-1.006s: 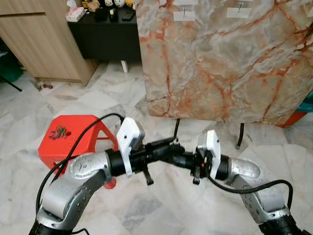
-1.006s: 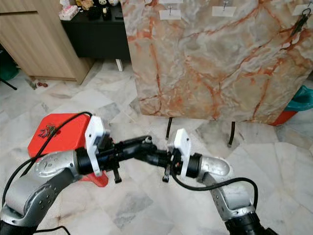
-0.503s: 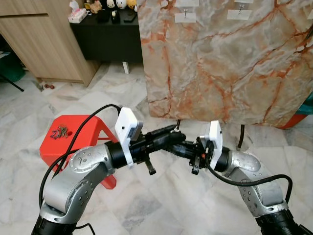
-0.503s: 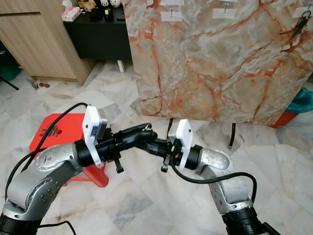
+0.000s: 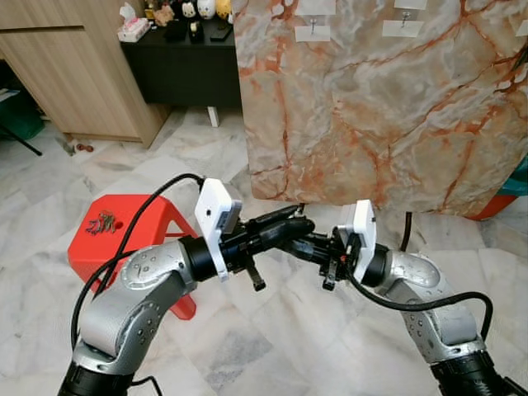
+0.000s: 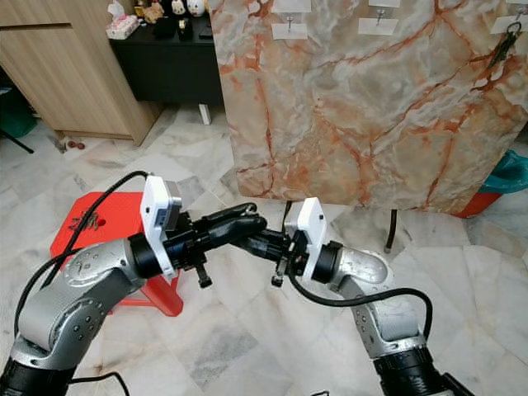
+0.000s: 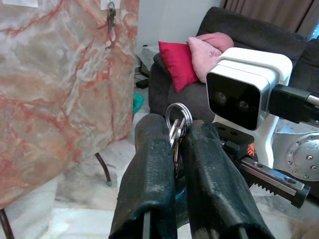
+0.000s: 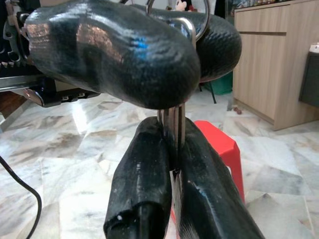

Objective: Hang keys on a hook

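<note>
No words or numbers can be read anywhere; the pink pillow [image 7: 212, 47] on the sofa [image 7: 259, 35] has some dark stitched letters, and the white labels [image 6: 289, 30] on the marble board [image 6: 363, 107] look blank, but all are too small to make out.
</note>
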Controlling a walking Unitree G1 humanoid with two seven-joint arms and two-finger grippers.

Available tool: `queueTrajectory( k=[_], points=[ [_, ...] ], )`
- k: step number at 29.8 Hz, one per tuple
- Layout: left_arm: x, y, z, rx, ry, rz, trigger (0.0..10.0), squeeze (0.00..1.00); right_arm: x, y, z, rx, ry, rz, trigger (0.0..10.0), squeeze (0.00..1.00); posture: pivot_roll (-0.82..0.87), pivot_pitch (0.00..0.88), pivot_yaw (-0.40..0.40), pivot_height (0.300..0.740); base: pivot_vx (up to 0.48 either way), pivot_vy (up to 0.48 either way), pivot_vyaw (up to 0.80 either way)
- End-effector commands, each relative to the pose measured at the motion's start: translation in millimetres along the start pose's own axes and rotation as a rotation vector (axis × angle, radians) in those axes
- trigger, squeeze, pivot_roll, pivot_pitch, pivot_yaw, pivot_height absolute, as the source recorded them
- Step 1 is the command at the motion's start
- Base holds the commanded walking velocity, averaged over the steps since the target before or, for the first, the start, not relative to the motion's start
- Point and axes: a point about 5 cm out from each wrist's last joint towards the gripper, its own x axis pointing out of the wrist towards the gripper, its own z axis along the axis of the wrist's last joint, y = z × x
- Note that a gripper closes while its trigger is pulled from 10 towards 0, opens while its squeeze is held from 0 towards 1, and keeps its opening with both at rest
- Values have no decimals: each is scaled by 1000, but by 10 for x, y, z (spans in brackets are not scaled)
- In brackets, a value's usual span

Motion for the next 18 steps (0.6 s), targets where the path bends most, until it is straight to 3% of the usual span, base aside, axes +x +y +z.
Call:
queueTrajectory(
  k=[1, 18],
  points=[
    [11, 14, -15, 12, 5, 35, 10000, 0, 34, -31, 37, -24, -14, -42, 10000, 0, 139, 121, 30, 740, 0, 0, 0],
    [36, 52, -10, 31, -9, 59, 10000, 0, 53, -63, 50, -41, -23, -51, 10000, 0, 135, 97, 26, 740, 0, 0, 0]
  ],
)
